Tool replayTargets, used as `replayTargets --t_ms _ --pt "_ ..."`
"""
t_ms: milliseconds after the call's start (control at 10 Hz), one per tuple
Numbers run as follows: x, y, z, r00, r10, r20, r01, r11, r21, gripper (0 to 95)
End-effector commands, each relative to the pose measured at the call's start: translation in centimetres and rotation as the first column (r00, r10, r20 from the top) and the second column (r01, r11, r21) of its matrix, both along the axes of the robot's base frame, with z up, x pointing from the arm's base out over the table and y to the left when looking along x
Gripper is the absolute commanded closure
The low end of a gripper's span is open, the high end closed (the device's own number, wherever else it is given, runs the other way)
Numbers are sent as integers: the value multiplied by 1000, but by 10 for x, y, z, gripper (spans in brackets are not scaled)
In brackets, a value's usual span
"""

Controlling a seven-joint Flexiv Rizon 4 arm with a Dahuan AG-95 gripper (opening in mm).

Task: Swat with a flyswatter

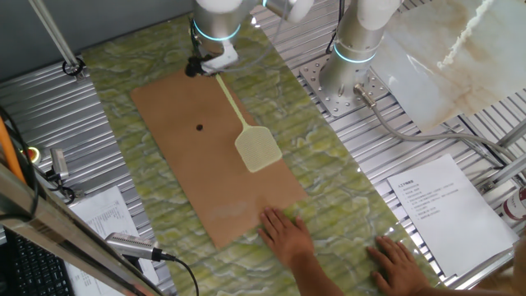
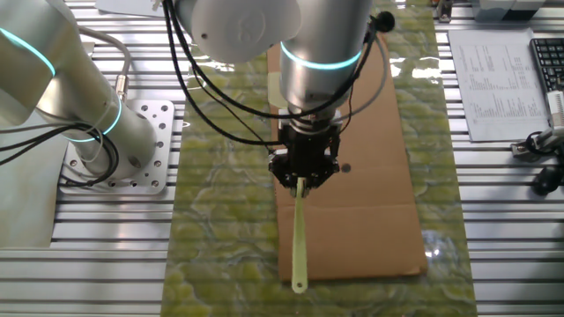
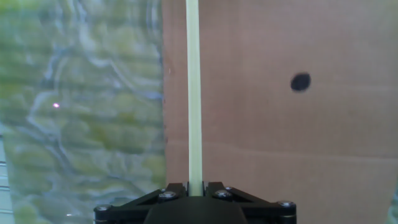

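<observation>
The gripper (image 2: 302, 180) is closed on the swatter (image 1: 246, 131), fingers pinched tight around the thin handle w/ no gap showing in the hand view – the handle (image 3: 194, 93) runs straight out from between the jaws. Grip sits partway along the handle, so the loop end (image 2: 300, 283) sticks out behind the hand in the other fixed view. The mesh head (image 1: 258, 149) lies out front over the cardboard (image 1: 181, 164), looks to rest on it or hang just above – can't tell which. A black dot (image 1: 199, 127) sits on the cardboard beside the handle, apart from the head; prob. the target. A person's hands (image 1: 288, 237) press on the near edge of the cardboard and on the green mat (image 1: 329, 173). Handling guess: the swatter is v. light, handle thin and springy, smooth plastic – it'll flex and whip on a fast stroke, and could twist in the fingers. Holding nearer the loop end would give more swing; the mid-handle hold gives better aim.
</observation>
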State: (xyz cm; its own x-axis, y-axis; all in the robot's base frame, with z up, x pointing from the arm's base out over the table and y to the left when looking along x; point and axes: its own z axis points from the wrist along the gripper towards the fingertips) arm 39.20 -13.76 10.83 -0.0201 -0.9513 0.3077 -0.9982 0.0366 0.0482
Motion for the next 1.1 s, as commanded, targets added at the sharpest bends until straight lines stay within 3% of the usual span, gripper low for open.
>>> replayTargets --t_ms 100,400,500,800,900,1100 --pt "0 1 0 971 -237 13 234 964 126 950" --pt "0 -1 -2 978 -206 32 201 971 128 950" --pt "2 -31 -5 990 -134 47 128 985 113 950" --pt "-1 -72 -6 995 -77 70 70 993 96 950" --pt "-3 -81 -6 995 -67 74 60 993 101 950" --pt "-3 -82 -5 992 -104 73 95 989 115 950"
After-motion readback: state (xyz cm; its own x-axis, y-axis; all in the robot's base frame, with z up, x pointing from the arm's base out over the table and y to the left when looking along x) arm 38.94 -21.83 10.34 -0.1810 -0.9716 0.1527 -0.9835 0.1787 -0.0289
